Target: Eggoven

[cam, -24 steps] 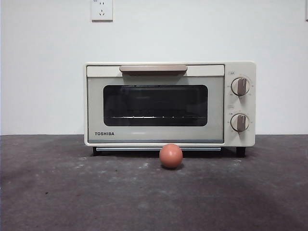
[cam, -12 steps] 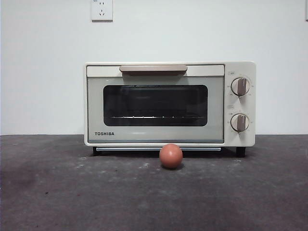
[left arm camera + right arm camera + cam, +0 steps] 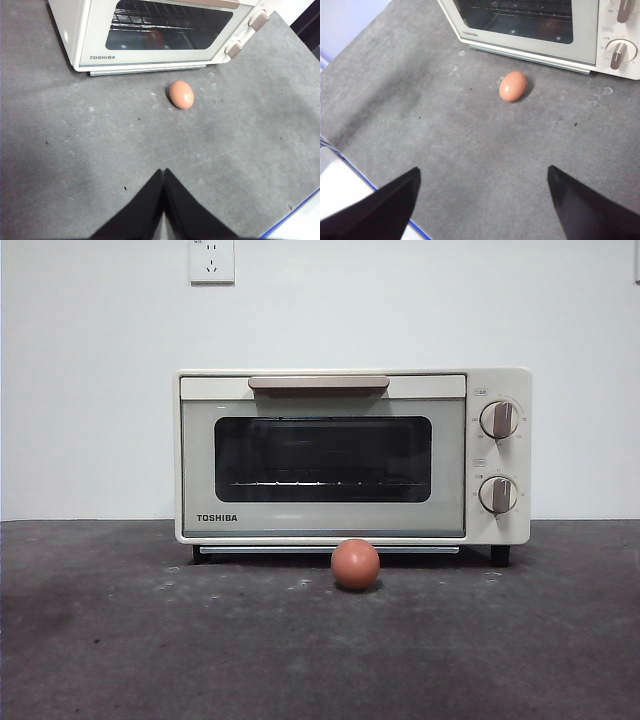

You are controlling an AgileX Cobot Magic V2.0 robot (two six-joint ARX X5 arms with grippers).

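Note:
A reddish-brown egg [image 3: 355,564] lies on the dark grey table just in front of the cream TOSHIBA toaster oven [image 3: 352,455]. The oven door is closed, with a tan handle [image 3: 318,383] along its top and two knobs [image 3: 498,420] on the right. The egg also shows in the left wrist view [image 3: 181,94] and the right wrist view [image 3: 513,86]. My left gripper [image 3: 163,175] is shut and empty, back from the egg. My right gripper [image 3: 482,177] is open and empty, also back from the egg. Neither arm shows in the front view.
A white wall with a socket [image 3: 211,260] stands behind the oven. The table's edge with a blue strip shows near both grippers [image 3: 295,212] [image 3: 350,167].

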